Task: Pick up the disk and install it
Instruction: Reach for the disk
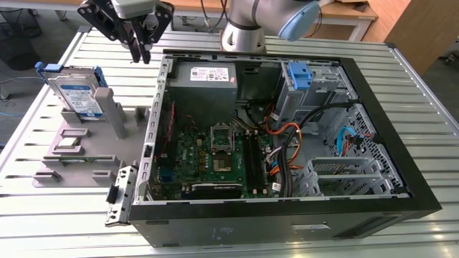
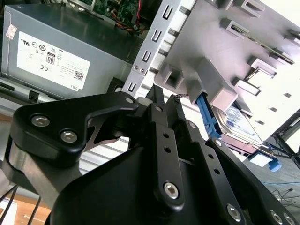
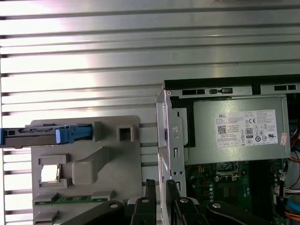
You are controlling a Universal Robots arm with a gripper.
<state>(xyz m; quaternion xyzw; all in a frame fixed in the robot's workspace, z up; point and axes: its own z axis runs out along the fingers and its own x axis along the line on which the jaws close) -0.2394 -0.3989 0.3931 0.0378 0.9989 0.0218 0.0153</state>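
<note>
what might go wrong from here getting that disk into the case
1. The disk stands on edge in the grey holder beside a tall post; an off-centre approach by the gripper may hit the post or tip the disk.
2. The gripper hangs close to the case's side wall, so a low sideways move could clip it.
3. Loose orange and black cables lie by the drive cage and might snag the disk.

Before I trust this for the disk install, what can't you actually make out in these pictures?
Silver rectangular hard drive in its blue plastic carrier: lower edge hidden inside the grey plastic fixture, exterior view.
Black metal pincer: upper body cut off by the exterior view's top edge.
Blue-topped metal drive cage: interior hidden by its own walls, exterior view.
</note>
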